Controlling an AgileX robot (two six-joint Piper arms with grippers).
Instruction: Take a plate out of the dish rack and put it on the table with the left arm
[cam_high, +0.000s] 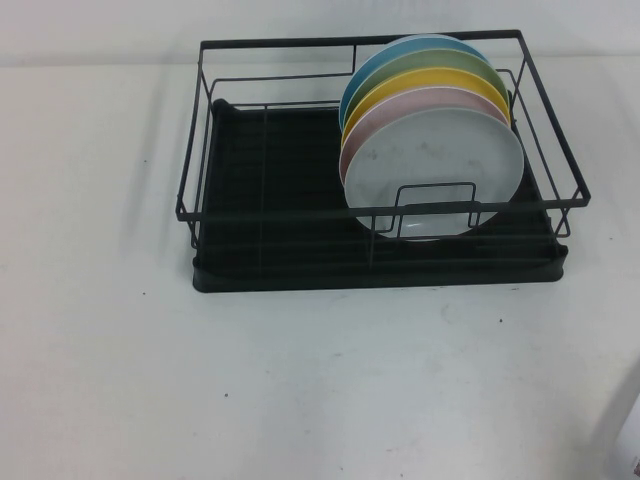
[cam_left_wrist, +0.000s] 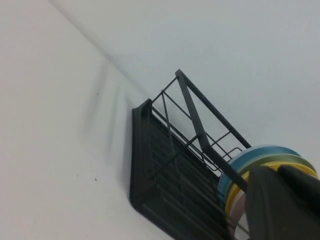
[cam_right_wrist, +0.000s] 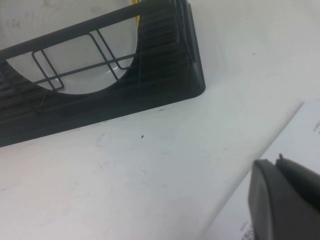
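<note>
Showing only as a dark rounded shape at the edge of its own wrist view, the left gripper (cam_left_wrist: 282, 202) sits away from the dish rack (cam_high: 380, 205), looking along the rack's left end from outside it; it is shut, and it holds nothing visible. The right gripper (cam_right_wrist: 285, 200) likewise appears only as a dark corner in its wrist view, hovering over the table (cam_high: 300, 380) off the rack's near right corner, also shut. Neither arm reaches into the high view.

The plate (cam_high: 435, 170), pale grey-white with faint specks, stands on edge in the right half of the rack, well apart from both grippers. It is the nearest of a row of upright plates, leaning back against the pink plate (cam_high: 372, 122); behind that come the yellow plate (cam_high: 400, 88), a green plate (cam_high: 415, 62) and a blue plate (cam_high: 390, 55). A small wire loop on the rack's front rail crosses the plate's lower part. The rack's left half shows only the black ribbed drip tray (cam_high: 270, 160).
</note>
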